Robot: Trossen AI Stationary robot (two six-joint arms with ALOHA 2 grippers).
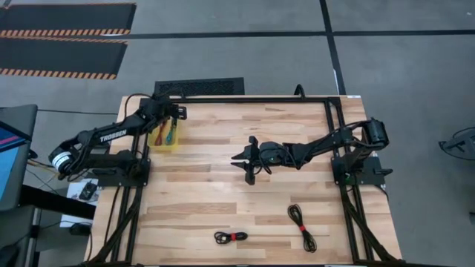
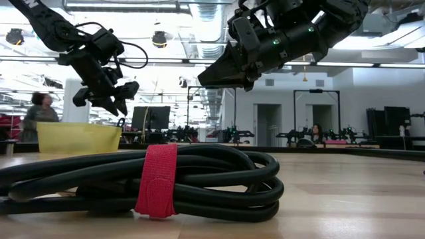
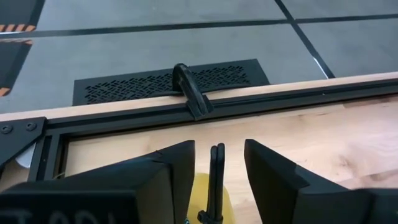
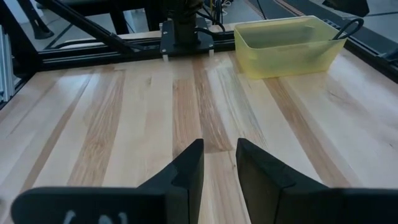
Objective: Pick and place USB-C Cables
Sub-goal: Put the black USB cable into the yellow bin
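Note:
My left gripper [image 1: 179, 113] hangs open above the far end of a yellow bin [image 1: 166, 139]. In the left wrist view a thin plain black cable loop [image 3: 216, 177] rises from the bin between my fingers without touching either; it pokes over the bin's rim [image 4: 348, 28]. A teal-blue and a maroon-red cable [image 1: 169, 136] lie in the bin. Two black cables with red ties rest flat on the table near its near edge [image 1: 231, 236] [image 1: 301, 226]; one fills the low view [image 2: 156, 179]. My right gripper [image 1: 236, 157] hovers over mid-table, narrowly open and empty [image 4: 219, 165].
A black frame rail [image 3: 205, 106] runs along the table's far edge behind the bin. Bare wood [image 4: 155, 106] lies between my right gripper and the bin. In the low view, people show in the room beyond the table.

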